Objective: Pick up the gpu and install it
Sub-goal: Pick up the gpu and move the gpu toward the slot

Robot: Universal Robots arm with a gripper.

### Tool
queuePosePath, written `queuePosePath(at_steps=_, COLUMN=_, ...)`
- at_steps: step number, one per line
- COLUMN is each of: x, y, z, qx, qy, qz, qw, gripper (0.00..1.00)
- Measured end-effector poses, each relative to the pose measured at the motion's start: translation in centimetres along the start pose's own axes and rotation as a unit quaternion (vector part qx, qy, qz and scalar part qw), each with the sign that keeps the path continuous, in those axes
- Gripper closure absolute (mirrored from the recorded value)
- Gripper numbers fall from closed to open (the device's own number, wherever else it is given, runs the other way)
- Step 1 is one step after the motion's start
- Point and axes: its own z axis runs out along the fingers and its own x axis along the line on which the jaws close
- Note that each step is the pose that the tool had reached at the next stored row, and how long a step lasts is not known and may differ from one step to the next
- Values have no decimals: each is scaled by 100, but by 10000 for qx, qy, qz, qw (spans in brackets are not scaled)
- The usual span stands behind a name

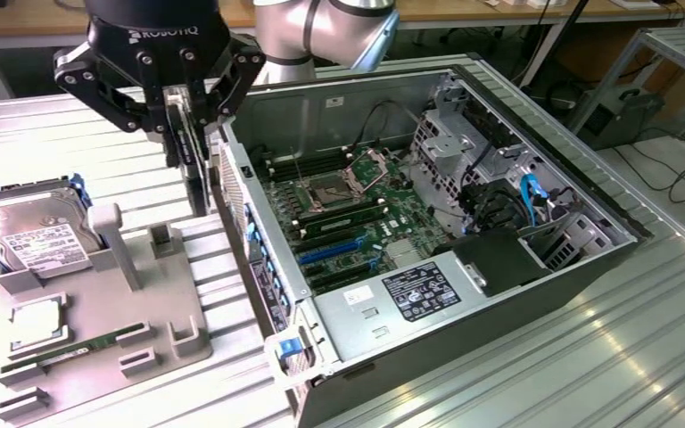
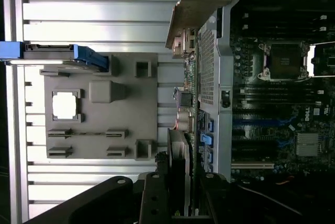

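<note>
While the gpu (image 1: 192, 165) isn't in the machine yet, it's up off the table, hanging upright and edge-on from the gripper (image 1: 185, 125), whose fingers are clamped on the card's upper part from both sides. From the wrist view you can see the same thing: the gpu (image 2: 180, 153) is a thin dark slab pinched in the gripper (image 2: 183, 195). It sits in the air right beside the outer wall of the open pc case (image 1: 557, 285), on the exterior view's left of it, over the strip between the case and the grey parts holder (image 1: 140, 312).

Inside the case the motherboard (image 1: 349, 218) lies flat, with the blue expansion slots (image 1: 331, 251) bare and the cpu socket (image 1: 325, 192) open further back. Near the front corner is the power supply (image 1: 420, 294) with its label.

Over on the holder, a hard drive (image 1: 28, 236) stands in its blue bracket, a cpu chip (image 1: 36, 321) lies in its pocket, and a green memory stick (image 1: 69, 349) lies in its groove. Everything rests on a ribbed aluminium table (image 1: 628, 357)
</note>
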Motion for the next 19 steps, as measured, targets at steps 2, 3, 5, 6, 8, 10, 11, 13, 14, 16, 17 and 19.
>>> queuePosePath(at_steps=2, x=-218, y=-2, z=5, qx=0, qy=0, qz=0, qw=10000, gripper=73)
queuePosePath(at_steps=3, x=-301, y=-3, z=7, qx=0, qy=0, qz=0, qw=10000, gripper=73)
queuePosePath(at_steps=5, x=-415, y=-4, z=10, qx=-1, qy=1, qz=-57, qw=10000, gripper=73)
queuePosePath(at_steps=6, x=-463, y=-4, z=11, qx=-1, qy=1, qz=-57, qw=10000, gripper=73)
queuePosePath(at_steps=8, x=-587, y=-6, z=14, qx=-1, qy=1, qz=-57, qw=10000, gripper=73)
queuePosePath(at_steps=10, x=-607, y=-6, z=14, qx=-1, qy=1, qz=-57, qw=10000, gripper=73)
queuePosePath(at_steps=11, x=-617, y=-6, z=14, qx=-1, qy=1, qz=-57, qw=10000, gripper=73)
queuePosePath(at_steps=13, x=-634, y=-6, z=15, qx=-1, qy=1, qz=-57, qw=10000, gripper=73)
queuePosePath(at_steps=14, x=-647, y=-6, z=16, qx=-2, qy=1, qz=-57, qw=10000, gripper=73)
queuePosePath(at_steps=16, x=-660, y=-6, z=15, qx=-1, qy=1, qz=-57, qw=10000, gripper=73)
queuePosePath(at_steps=17, x=-666, y=-6, z=16, qx=-2, qy=1, qz=-56, qw=10000, gripper=73)
queuePosePath(at_steps=19, x=-680, y=-6, z=16, qx=-1, qy=1, qz=-57, qw=10000, gripper=73)
